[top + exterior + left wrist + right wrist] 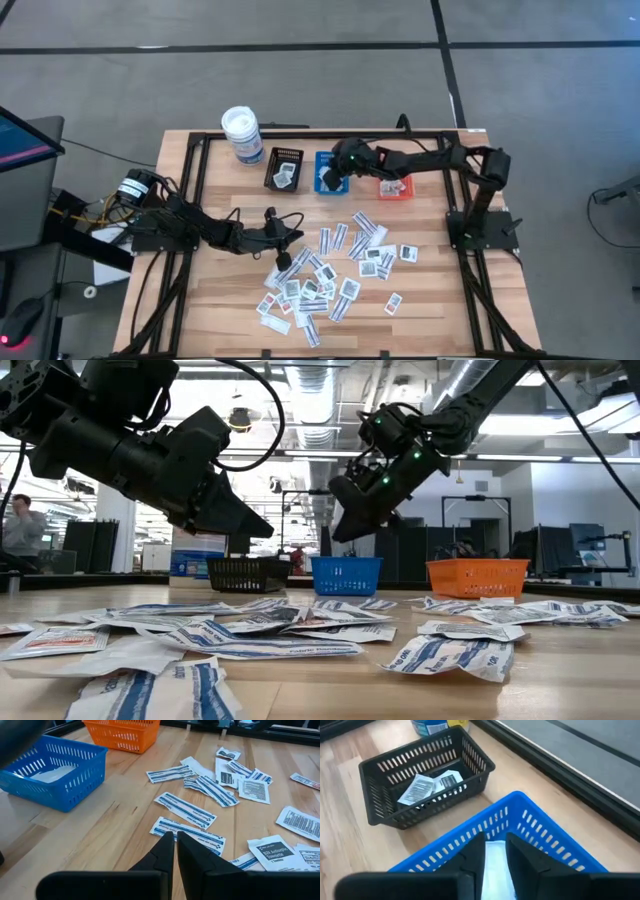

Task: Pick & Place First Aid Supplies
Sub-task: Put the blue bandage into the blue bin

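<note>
Several first aid supplies, small white packets [330, 270], lie flat and scattered on the wooden table's near half. My left gripper [175, 836] hovers shut over the heap's left edge [283, 258], with nothing between its fingers. My right gripper [495, 845] hangs over the blue tray [540, 827] at the table's far side, its fingers a little apart. Through the gap a white packet [495, 870] shows, lying in the tray. The black tray [427, 785] beside it holds two packets [422, 787].
An orange tray [395, 187] stands to the right of the blue one. A white round canister [241, 135] stands at the far left, behind the black tray. A black frame [200, 180] runs along the table's sides. Bare wood lies between the trays and the packets.
</note>
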You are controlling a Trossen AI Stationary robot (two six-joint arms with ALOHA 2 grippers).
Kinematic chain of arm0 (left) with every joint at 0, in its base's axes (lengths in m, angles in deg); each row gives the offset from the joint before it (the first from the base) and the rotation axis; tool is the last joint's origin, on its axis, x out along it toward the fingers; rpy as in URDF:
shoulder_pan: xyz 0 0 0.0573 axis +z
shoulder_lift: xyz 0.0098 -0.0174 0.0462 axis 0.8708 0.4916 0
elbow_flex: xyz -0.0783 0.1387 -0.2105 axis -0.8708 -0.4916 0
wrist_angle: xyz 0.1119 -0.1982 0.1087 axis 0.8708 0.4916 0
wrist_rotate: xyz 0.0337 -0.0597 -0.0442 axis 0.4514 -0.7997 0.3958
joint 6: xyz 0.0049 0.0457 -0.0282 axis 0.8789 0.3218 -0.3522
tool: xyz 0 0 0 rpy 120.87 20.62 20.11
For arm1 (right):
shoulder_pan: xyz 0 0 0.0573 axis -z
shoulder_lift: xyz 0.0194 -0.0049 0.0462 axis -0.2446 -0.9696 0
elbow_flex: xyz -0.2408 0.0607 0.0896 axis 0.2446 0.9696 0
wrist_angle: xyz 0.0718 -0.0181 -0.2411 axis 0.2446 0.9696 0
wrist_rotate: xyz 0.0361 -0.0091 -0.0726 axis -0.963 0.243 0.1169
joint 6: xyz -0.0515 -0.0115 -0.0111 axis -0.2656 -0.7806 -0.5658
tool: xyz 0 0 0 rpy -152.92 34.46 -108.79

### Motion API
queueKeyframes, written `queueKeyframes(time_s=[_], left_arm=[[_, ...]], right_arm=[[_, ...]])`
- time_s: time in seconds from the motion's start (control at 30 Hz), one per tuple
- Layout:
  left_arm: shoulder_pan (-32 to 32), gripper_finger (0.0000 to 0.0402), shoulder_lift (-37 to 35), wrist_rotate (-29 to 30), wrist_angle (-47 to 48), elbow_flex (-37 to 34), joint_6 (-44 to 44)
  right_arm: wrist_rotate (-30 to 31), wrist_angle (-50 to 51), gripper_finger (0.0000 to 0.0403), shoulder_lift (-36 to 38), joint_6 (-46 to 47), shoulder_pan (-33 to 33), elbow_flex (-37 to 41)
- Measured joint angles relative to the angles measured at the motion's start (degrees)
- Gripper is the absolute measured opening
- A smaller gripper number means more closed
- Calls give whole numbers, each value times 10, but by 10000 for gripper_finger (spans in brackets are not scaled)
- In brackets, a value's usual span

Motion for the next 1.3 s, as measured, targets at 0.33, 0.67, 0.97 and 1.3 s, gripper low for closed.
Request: queueKeyframes(time_s=[0.33,0.67,0.97,1.3], left_arm=[[0,31,0,-122,0,0,0],[15,94,0,-144,5,0,0],[38,144,44,-178,6,-1,-25],[61,150,69,-205,2,0,-68]], right_arm=[[-88,71,81,88,-49,-70,0],[-88,174,81,130,-61,-217,0],[-88,177,81,78,-59,-310,0],[-89,151,81,20,-50,-331,1]])
